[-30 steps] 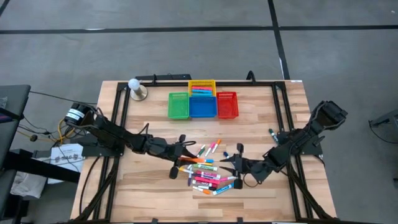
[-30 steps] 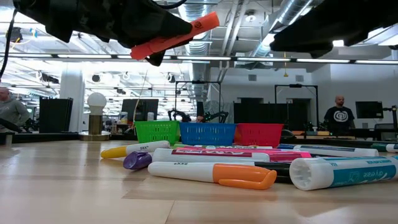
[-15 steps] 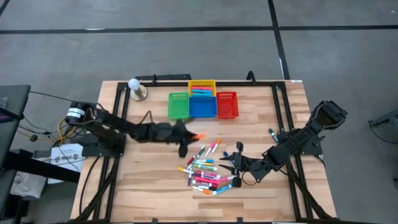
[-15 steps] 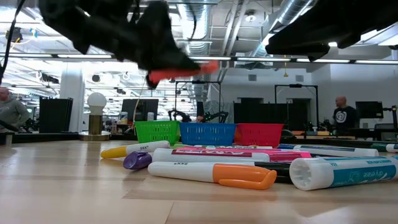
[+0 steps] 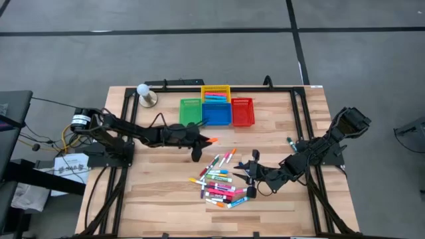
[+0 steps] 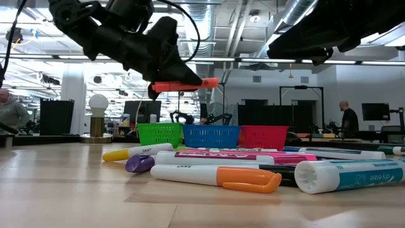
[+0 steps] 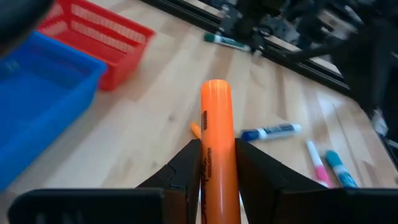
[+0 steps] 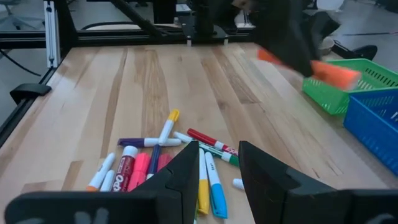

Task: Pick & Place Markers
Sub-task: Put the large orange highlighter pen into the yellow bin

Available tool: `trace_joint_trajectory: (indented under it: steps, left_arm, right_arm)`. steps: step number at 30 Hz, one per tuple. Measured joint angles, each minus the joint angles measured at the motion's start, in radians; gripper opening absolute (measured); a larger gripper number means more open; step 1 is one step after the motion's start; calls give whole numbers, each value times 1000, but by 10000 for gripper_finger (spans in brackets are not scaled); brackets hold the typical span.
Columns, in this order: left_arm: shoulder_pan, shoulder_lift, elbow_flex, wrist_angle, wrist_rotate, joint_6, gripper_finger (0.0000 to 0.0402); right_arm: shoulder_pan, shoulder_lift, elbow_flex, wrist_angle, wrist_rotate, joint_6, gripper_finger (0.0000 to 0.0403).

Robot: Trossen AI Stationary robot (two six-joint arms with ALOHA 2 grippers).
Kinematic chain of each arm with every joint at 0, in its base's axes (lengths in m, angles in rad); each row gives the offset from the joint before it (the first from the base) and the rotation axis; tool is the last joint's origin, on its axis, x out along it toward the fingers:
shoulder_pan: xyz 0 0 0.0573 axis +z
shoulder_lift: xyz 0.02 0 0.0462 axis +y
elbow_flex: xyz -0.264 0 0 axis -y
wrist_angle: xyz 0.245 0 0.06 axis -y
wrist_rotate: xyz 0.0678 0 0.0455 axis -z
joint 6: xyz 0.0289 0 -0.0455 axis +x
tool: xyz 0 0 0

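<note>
Markers (image 5: 222, 182) lie piled at table centre; left gripper (image 5: 204, 141) clamps an orange marker (image 5: 212, 141), mid-carry. Next: reach the baskets (image 5: 216, 111) at twelve o'clock, release. Right gripper (image 5: 250, 174) hovers empty, parted, at the pile's three o'clock.

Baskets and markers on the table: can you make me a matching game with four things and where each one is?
Things:
1. orange marker
2. yellow basket
3. green basket
4. red basket

Places:
A. behind the blue basket, at the back of the table
B. on the blue basket's left in the high view
C. on the blue basket's right in the high view
D. up off the table, pinched in the left gripper

Pairs: 1-D, 2-A, 3-B, 4-C
</note>
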Motion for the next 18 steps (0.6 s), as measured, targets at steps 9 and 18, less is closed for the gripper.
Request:
trace_joint_trajectory:
  steps: [9, 18]
  left_arm:
    - [172, 0, 328, -511, -3, 160, 88]
    - [436, -1, 493, -617, 74, 244, 78]
  right_arm:
    - [-16, 0, 0, -5, -2, -6, 102]
    - [-45, 0, 0, -5, 21, 31, 102]
